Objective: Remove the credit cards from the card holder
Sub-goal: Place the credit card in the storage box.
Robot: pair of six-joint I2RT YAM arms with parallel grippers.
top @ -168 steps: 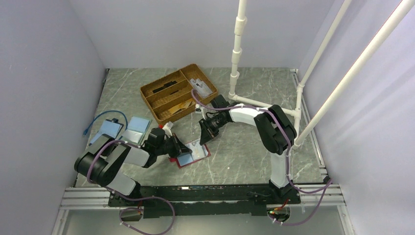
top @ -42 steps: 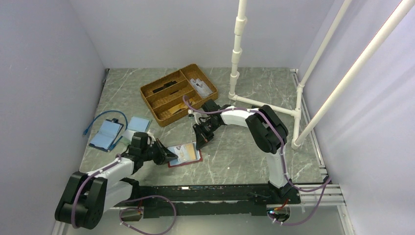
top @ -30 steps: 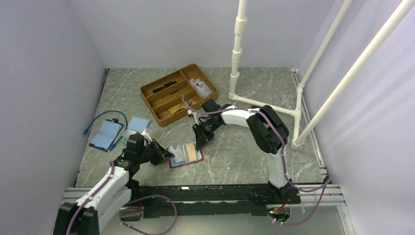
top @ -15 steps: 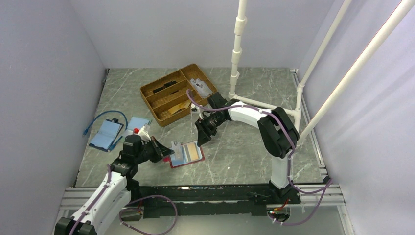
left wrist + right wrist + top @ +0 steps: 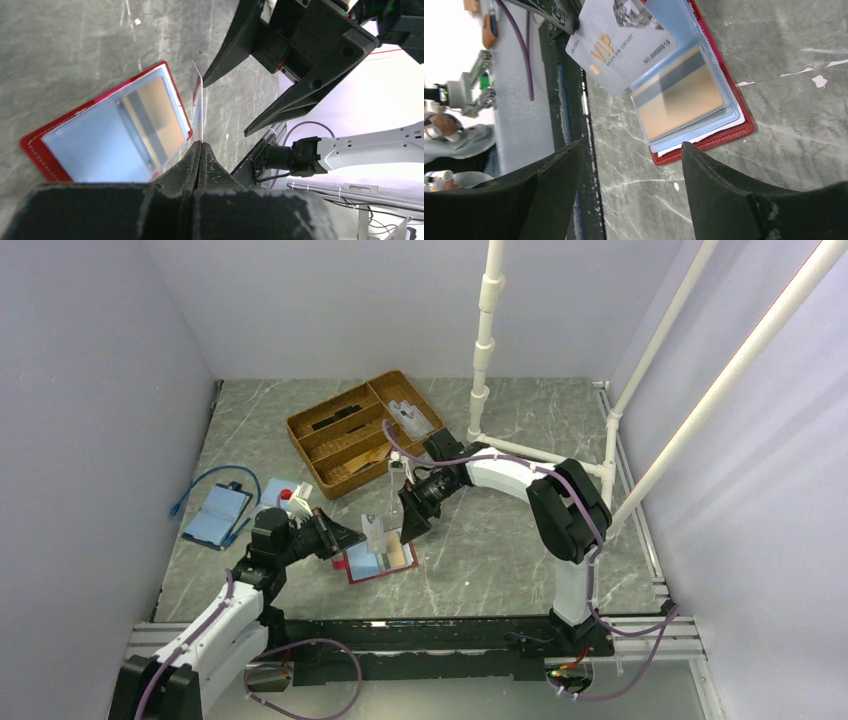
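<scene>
A: Quick status, big to small?

B: Table [image 5: 480,560] w/ the brown divided tray [image 5: 309,457] at the back and the blue booklet case [image 5: 217,513] far left. Neither's being touched.

A: Arms?

B: Both reach to mid-table. Left gripper [image 5: 200,147] has its fingers pressed together on the silver-grey card [image 5: 621,47]. Right gripper [image 5: 408,525] hangs just beside that card, jaws well apart, nothing btwn them.

A: And the card holder?

B: Card holder [image 5: 35,152] lies open flat on the table, clear pockets up, right under both grippers. Nothing's pinning it down.

A: So the silver one's out?

B: Looks it. It's tilted up over the holder's far edge and clear of the pockets, "VIP" side facing the right wrist cam. Not set down yet.

A: What's left inside?

B: Gold-tan card [image 5: 679,92] sits in the top pocket, dark stripe showing. There's a light-blue panel next to it, poss. another card, can't tell. More pockets are stacked underneath, contents hidden.

A: Progress, best guess?

B: Early-to-mid, imo. One card's out but in the air, at least one more to pull, prob. several. The dark and tan bits in the tray could be cards, but they're too small to say.
</scene>
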